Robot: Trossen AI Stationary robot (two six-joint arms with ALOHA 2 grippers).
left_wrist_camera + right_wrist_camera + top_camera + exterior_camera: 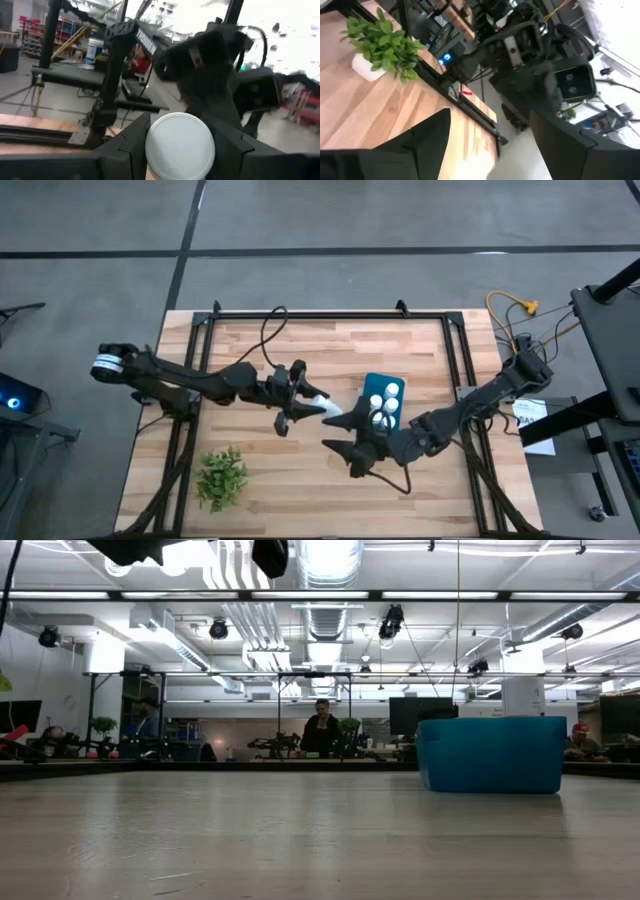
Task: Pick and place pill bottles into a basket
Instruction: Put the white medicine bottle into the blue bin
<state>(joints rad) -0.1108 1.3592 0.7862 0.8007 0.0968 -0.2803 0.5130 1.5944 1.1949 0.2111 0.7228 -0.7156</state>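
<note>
The teal basket [371, 384] [490, 755] stands right of the table's middle, with several white pill bottles [378, 402] upright in it. Left of it, above the table, my two grippers face each other closely. My left gripper [305, 398] [180, 150] is shut on a white pill bottle [319, 401] whose round end [180, 145] faces its wrist camera. My right gripper [343, 436] [490, 155] has its fingers wide apart, with a blurred white pill bottle [470, 167] [337, 413] low between them. My left gripper pinches the bottle's round side [149, 150] between its two fingers. The bottle lies along the fingers, sticking out toward the basket, lifted clear of the table. My right gripper has the white bottle between its two fingers, clear of the table. Blur hides which part they meet.
A small green plant [222, 475] [385, 45] in a white pot stands near the front left corner. Black frame rails [330, 316] run along the table's far and side edges. Bare wood lies between the plant and the basket.
</note>
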